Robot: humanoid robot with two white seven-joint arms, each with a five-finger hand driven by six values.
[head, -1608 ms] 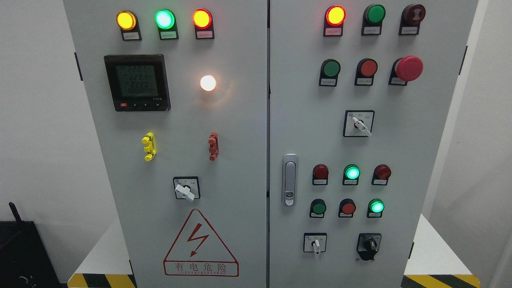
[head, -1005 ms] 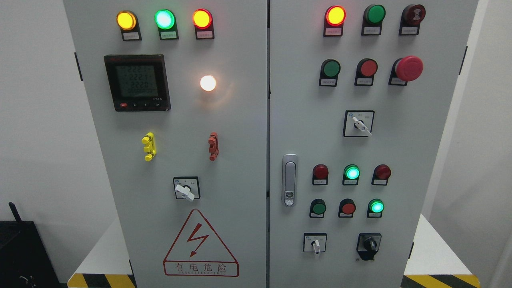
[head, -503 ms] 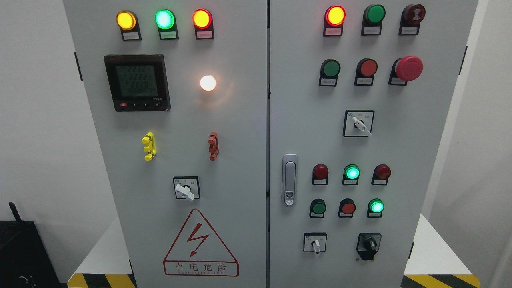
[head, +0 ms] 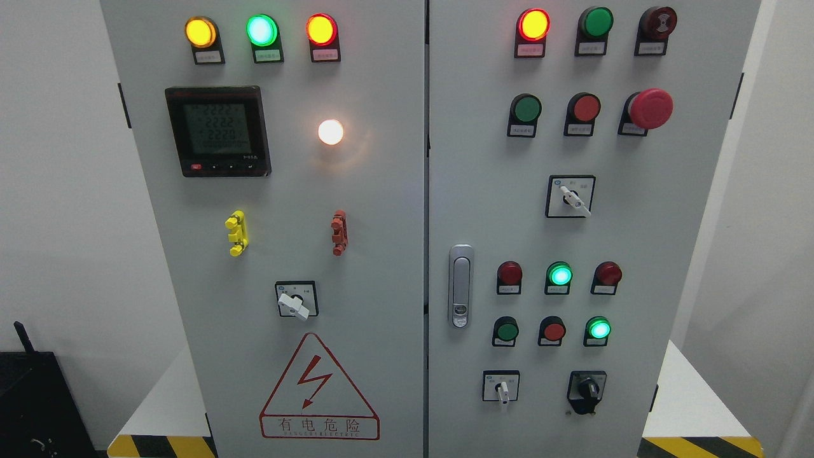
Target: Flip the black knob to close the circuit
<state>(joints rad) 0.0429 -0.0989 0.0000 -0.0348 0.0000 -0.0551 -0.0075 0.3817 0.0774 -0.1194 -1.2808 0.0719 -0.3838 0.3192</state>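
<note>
Black knob: the black rotary knob (head: 587, 388) sits on a square black-rimmed grey plate at the lower right of the right door of the tall grey metal cabinet (head: 381, 191). Its grip bar looks nearly upright, with a small black tab hanging under the plate.
Neighbours: the small white lever switch (head: 502, 388) is on the same row to its left; the lit green round lamp (head: 598, 329) is just above it.
Rest of right door: the big red mushroom button (head: 650, 108) is near the top right, and the silver door handle (head: 460, 285) is at the left edge.
Left door: the black digital meter (head: 218, 130) shows pale digits, and the red triangle warning sign (head: 318, 389) is at the bottom.
Hard to read: the small labels under the lamps and around the knob are too small to make out; the cabinet is cut off at the top and bottom edges.
Hands: no hand is in the picture, so I cannot tell how the fingers stand.
</note>
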